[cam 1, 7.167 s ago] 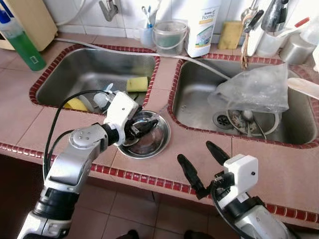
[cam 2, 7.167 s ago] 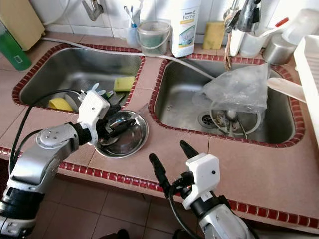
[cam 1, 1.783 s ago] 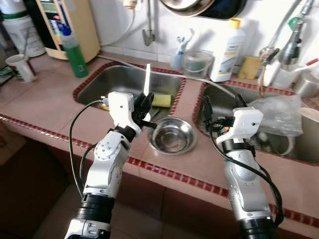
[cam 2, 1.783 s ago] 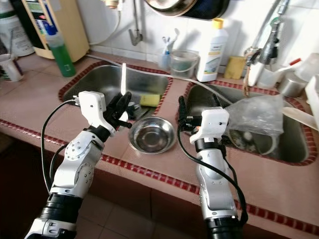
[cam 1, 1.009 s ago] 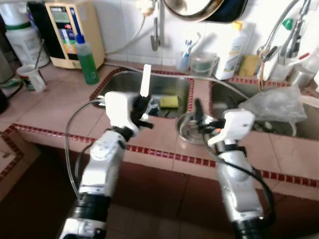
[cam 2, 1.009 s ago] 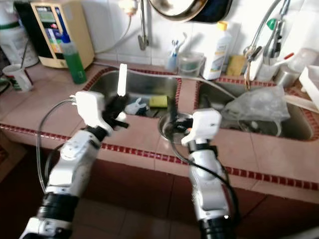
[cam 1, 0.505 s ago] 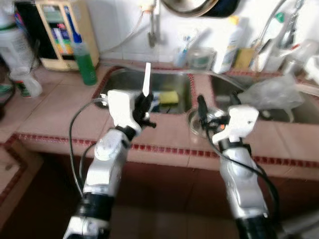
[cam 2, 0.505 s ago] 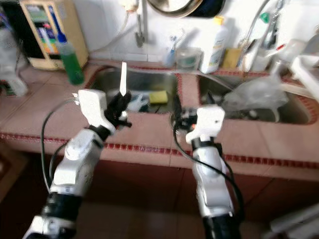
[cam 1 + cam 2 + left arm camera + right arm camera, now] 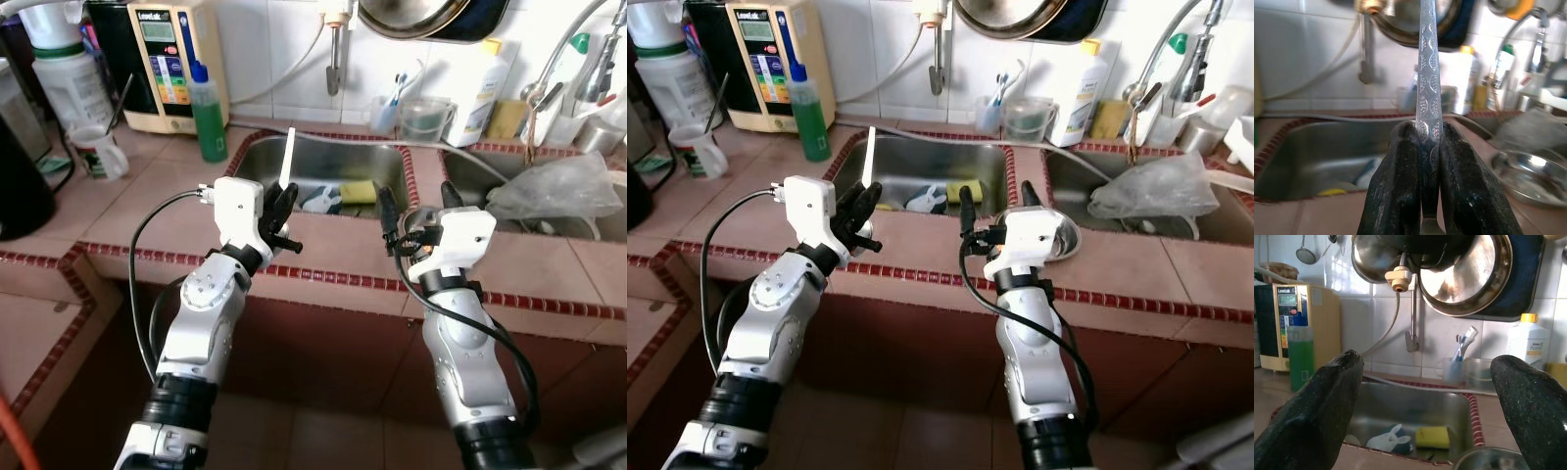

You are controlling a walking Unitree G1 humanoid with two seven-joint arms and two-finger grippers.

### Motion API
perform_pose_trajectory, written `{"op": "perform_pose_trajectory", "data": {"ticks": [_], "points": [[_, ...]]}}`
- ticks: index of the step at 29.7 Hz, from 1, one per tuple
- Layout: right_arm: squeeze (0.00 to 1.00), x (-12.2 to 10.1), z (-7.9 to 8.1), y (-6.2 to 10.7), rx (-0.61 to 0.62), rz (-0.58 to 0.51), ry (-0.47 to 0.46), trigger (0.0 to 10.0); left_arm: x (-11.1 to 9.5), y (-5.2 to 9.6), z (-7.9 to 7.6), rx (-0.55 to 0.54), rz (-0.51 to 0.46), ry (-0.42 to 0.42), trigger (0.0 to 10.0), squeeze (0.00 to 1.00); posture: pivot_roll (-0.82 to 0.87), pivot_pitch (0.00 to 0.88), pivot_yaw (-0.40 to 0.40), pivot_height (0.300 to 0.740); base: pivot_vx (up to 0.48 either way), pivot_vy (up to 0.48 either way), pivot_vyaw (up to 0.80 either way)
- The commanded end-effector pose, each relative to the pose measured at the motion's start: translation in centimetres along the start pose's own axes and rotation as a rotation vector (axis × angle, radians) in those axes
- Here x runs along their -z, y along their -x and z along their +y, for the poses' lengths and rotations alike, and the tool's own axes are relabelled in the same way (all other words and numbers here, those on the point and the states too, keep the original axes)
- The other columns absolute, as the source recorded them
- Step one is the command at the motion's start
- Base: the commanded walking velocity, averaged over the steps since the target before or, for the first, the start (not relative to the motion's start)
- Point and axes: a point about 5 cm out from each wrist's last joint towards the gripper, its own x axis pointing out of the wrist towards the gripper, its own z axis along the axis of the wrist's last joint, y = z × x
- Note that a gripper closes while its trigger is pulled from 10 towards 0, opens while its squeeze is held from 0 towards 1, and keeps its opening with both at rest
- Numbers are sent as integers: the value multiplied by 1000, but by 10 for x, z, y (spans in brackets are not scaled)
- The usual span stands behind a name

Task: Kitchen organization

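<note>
While I stand before the pink-tiled counter (image 9: 147, 211), my left gripper (image 9: 281, 209) pinches a slim silver utensil handle with an embossed scale pattern (image 9: 1428, 73); my two black fingers (image 9: 1396, 186) are pressed against its flat sides, and it rises straight up from between their tips. I cannot tell what kind of utensil it is, as its lower end is hidden under my fingers. Beyond those fingertips lies the left stainless steel sink basin (image 9: 323, 162), with a yellow sponge (image 9: 358, 191) and a white and blue object (image 9: 318, 201) in it.

My right gripper (image 9: 995, 204) is held up level with the left one, its fingers (image 9: 1317, 406) spread wide with nothing between them. Just beyond and below them, the round shiny steel bowl (image 9: 1063, 240) sits on the tile strip between the two basins. Past the gap between these fingers I see a green bottle of liquid (image 9: 1300, 355) beside a cream-coloured appliance with a small display (image 9: 1283, 325), a clear cup holding toothbrushes (image 9: 1454, 369), a white plastic bottle with a yellow cap (image 9: 1528, 345), and pans hanging on the white tiled wall (image 9: 1469, 274). A crumpled clear plastic bag (image 9: 558, 191) rests in the right basin.
</note>
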Motion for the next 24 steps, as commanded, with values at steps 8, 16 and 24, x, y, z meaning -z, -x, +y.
{"op": "perform_pose_trajectory", "data": {"ticks": [8,16,24], "points": [[0,1,-2,1,12,1,-3,10000,-2,-1,-3,31,-1,-25,10000,0,-98,0,32,740,0,0,0],[0,2,-1,0,12,-1,-6,10000,-3,-2,-3,35,-3,-27,10000,0,-98,0,34,740,195,0,0],[0,1,-1,-1,11,-3,-10,10000,-3,-3,-4,40,-2,-25,10000,0,-97,0,34,740,301,0,0]]}}
